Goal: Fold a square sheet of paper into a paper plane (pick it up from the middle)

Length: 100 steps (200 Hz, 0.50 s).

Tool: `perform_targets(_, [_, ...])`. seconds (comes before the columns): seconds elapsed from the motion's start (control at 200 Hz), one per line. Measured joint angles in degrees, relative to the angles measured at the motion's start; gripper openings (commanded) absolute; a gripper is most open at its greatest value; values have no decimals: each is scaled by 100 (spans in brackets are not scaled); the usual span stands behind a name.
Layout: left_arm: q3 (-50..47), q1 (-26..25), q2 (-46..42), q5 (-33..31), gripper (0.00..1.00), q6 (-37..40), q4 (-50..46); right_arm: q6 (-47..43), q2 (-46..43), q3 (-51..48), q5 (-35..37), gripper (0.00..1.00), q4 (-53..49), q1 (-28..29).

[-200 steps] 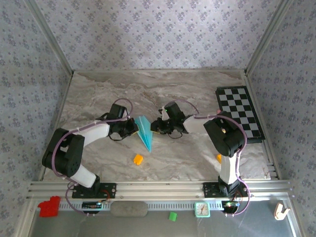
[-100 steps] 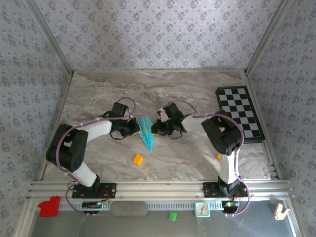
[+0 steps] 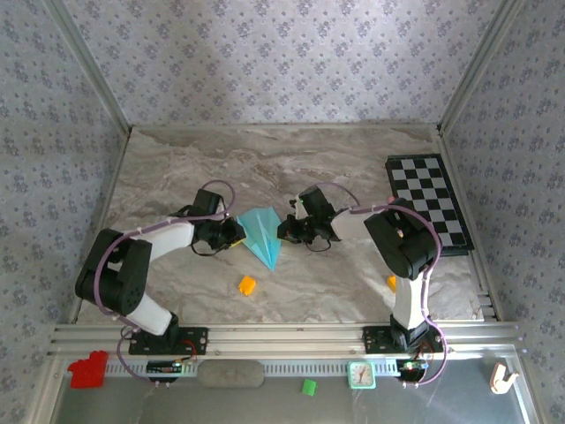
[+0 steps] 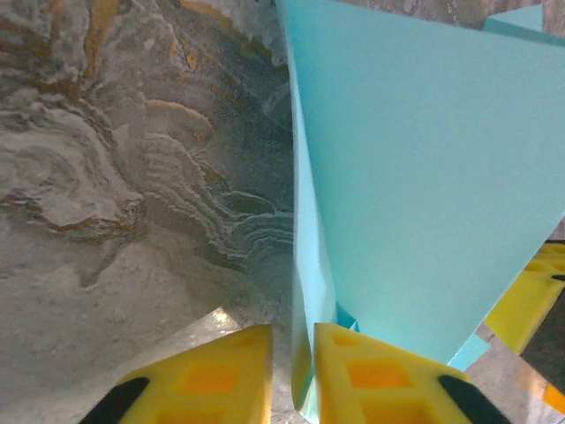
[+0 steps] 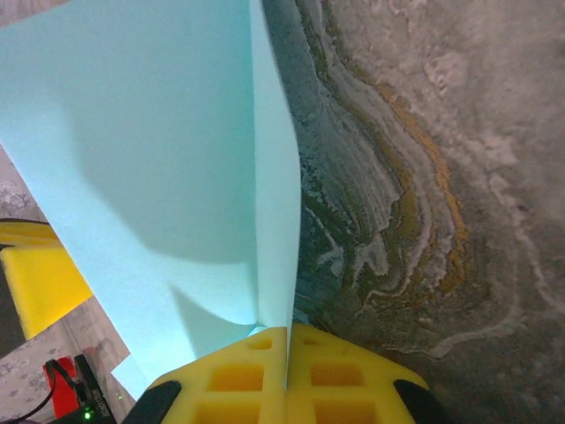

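marbled tabletop (image 3: pixel 177 168) has the teal paper plane (image 3: pixel 261 235) at its middle, the right end effector (image 5: pixel 287 353) pinching its right edge, the left end effector (image 4: pixel 293 353) slightly parted around its left edge.

top: high, near edge, looking down on table (image 3: pixel 353 168) | wrists: close, low, sharing teal paper (image 4: pixel 424 159)

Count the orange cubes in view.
2. One orange cube lies just nearer than the tip of the teal paper; a second orange cube pokes out behind the right arm, partly hidden. More may sit behind the arms.
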Motion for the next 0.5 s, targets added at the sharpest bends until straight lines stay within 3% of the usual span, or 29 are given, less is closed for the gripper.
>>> perform_targets(0.175, [57, -127, -417, -221, 38, -83, -326, 87, -2, -4, 4, 3, 79, 20])
perform_targets(0.5, [79, -826, -973, -433, 46, -708, -256, 168, -9, -4, 44, 3, 83, 48])
